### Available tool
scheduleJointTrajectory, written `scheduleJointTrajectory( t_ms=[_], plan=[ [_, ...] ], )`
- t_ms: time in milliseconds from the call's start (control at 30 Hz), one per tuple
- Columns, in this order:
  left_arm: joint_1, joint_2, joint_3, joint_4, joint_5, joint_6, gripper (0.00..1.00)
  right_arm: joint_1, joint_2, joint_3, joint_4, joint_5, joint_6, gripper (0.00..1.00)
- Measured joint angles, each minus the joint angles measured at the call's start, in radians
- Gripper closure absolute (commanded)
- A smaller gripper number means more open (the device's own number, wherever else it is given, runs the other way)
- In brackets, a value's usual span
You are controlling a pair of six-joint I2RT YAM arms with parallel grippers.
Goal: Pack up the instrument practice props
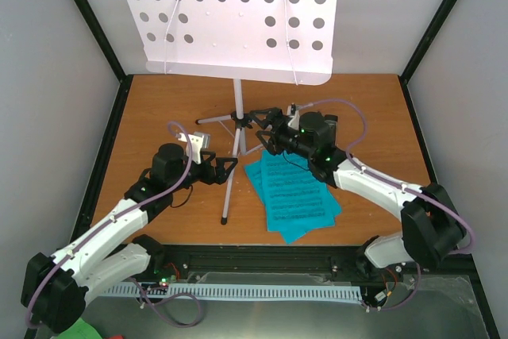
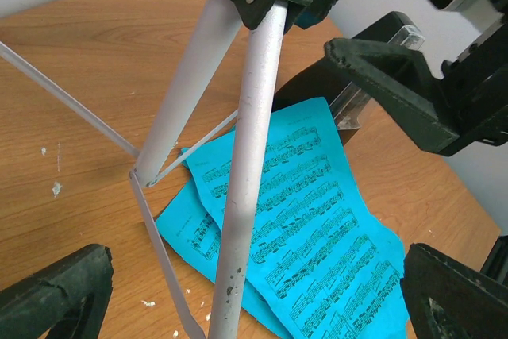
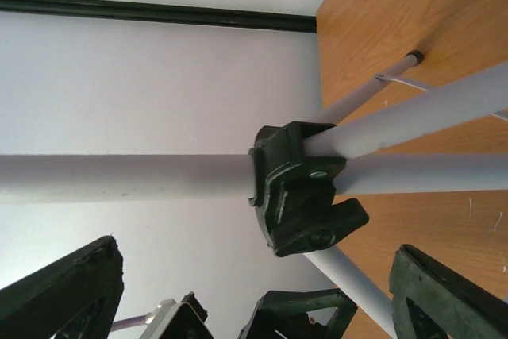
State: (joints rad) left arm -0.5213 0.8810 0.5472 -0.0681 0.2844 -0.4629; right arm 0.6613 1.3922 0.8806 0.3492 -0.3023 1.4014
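White music stand, perforated desk, tripod legs, black hub; upright on wooden table. Cyan sheet-music pages flat, overlapped, right of front leg. Left gripper, right gripper: jaws wide apart, straddling stand tubes, gripping nothing.

The left arm and right arm share one build: glossy white links set between chunky black joint housings. A lilac cable runs along each arm, looping free near the wrist. Small green lights glow on the right wrist, and a pale block sits on the left one. The jaws are matt black wedges with a grainy surface.
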Motion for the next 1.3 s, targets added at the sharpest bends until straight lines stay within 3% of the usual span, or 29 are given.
scheduleJointTrajectory(
  t_ms=[167,300,533,767,867,1000,1300],
  plan=[
    [0.0,0.0,0.0,0.0,0.0,-0.002,0.0,0.0,0.048,0.0,0.03,-0.016,0.085,0.23],
    [0.0,0.001,0.0,0.0,0.0,-0.003,0.0,0.0,0.065,0.0,0.044,-0.024,0.111,0.41],
    [0.0,0.012,0.0,0.0,0.0,-0.007,0.01,0.0,0.099,0.001,0.085,-0.041,0.148,0.5],
    [0.0,0.018,0.0,0.001,0.0,-0.01,0.0,0.0,0.122,0.002,0.109,-0.058,0.172,0.82],
    [0.0,0.018,0.0,0.001,0.0,-0.01,0.01,0.003,0.122,0.001,0.108,-0.06,0.177,0.82],
    [0.0,0.018,0.0,0.001,0.0,-0.01,0.01,0.003,0.122,0.0,0.113,-0.056,0.175,0.68],
    [0.0,0.018,0.0,0.001,0.0,-0.01,0.0,0.002,0.122,-0.006,0.127,-0.048,0.128,0.8]
  ],
)
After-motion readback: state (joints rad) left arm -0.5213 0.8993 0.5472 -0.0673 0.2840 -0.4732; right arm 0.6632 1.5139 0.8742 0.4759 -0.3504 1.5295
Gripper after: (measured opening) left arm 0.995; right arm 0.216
